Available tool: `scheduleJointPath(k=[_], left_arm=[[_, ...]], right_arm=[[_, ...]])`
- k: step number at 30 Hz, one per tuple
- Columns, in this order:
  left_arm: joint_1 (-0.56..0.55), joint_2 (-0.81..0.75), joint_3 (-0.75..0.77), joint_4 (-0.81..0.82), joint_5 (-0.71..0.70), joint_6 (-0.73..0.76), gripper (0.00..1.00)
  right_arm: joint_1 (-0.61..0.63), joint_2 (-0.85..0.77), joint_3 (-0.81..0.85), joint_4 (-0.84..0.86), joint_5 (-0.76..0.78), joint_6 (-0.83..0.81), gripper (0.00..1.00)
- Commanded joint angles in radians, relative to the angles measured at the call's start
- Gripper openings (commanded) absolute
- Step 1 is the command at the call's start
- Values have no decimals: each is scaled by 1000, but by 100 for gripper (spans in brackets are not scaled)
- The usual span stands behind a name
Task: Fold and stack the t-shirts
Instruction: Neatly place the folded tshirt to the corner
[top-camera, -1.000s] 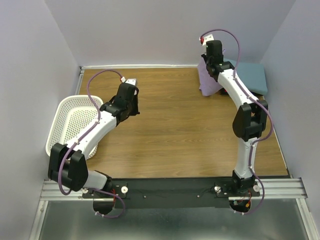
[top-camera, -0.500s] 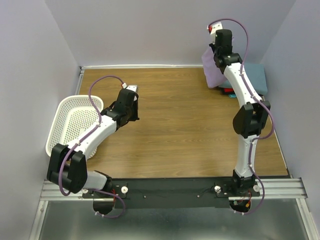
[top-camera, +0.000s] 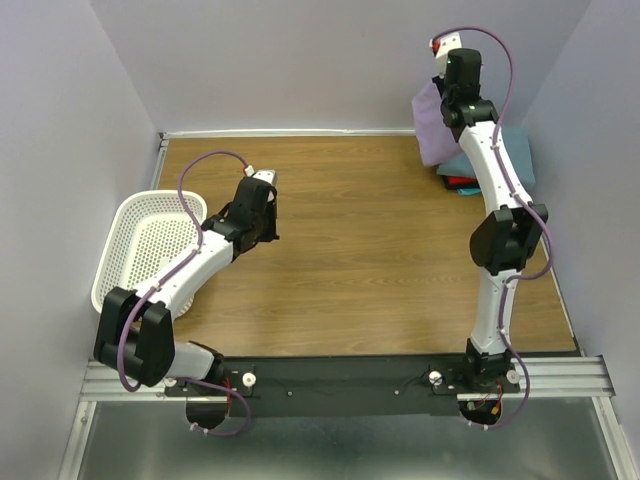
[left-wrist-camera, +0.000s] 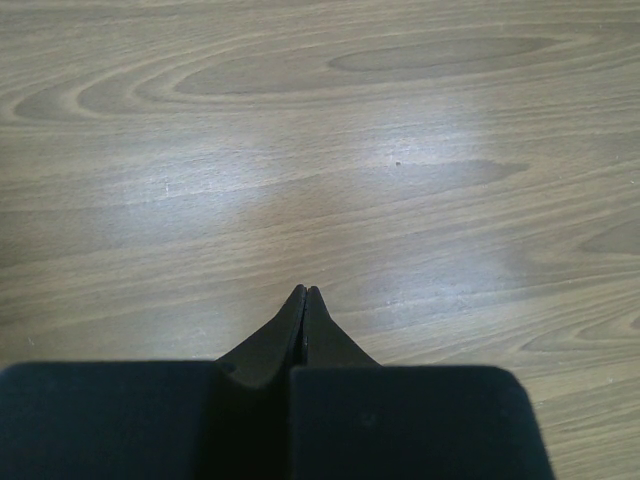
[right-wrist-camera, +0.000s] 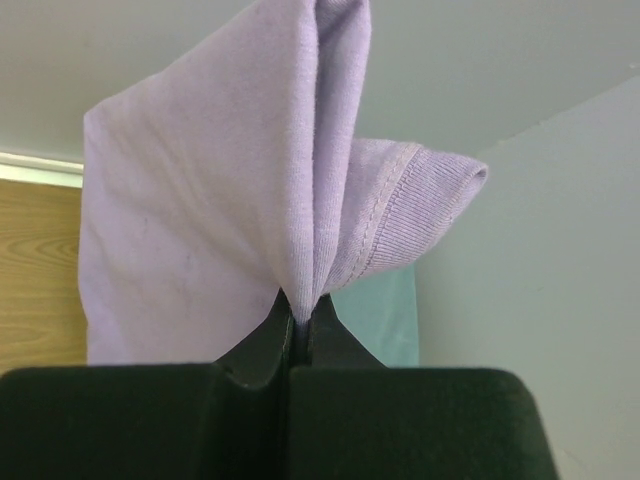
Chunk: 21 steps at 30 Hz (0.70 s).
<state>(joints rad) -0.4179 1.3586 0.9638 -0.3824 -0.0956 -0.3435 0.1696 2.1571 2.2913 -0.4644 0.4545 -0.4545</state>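
Observation:
My right gripper (right-wrist-camera: 303, 312) is shut on the lavender-purple t-shirt (right-wrist-camera: 220, 210) and holds it in the air at the far right, by the back wall; in the top view the shirt (top-camera: 432, 125) hangs beside the wrist (top-camera: 452, 100). Under it the folded teal t-shirt (top-camera: 510, 155) lies on the folded red t-shirt (top-camera: 462, 183), of which only an edge shows. The teal one also shows in the right wrist view (right-wrist-camera: 385, 320). My left gripper (left-wrist-camera: 306, 292) is shut and empty above bare wood at the left middle (top-camera: 262, 225).
A white perforated basket (top-camera: 145, 240) stands at the table's left edge, beside my left arm. The wooden table (top-camera: 370, 250) is walled at the back, left and right. The right arm reaches far back along the right wall.
My right gripper has lifted the lavender shirt up and to the right, from the table beside the stack to above it. The left arm shifted slightly, then stayed still.

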Motion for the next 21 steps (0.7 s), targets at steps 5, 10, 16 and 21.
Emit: scheduleJointPath(k=[5,10,16,21], left_arm=[[7,22,-10,23,26,12,0],[5,37,-14,23,31,9,0],[5,62,-13,22,28,9,0],[5,82,-13,20,27,8,0]], right_arm=[[-103,-51,-21,21,-89,40,0],[-183,-42,-70,24,-157,92,0],[-260,23,-62,33,-208,135,0],[-308,90,-49,43,-227,174,1]])
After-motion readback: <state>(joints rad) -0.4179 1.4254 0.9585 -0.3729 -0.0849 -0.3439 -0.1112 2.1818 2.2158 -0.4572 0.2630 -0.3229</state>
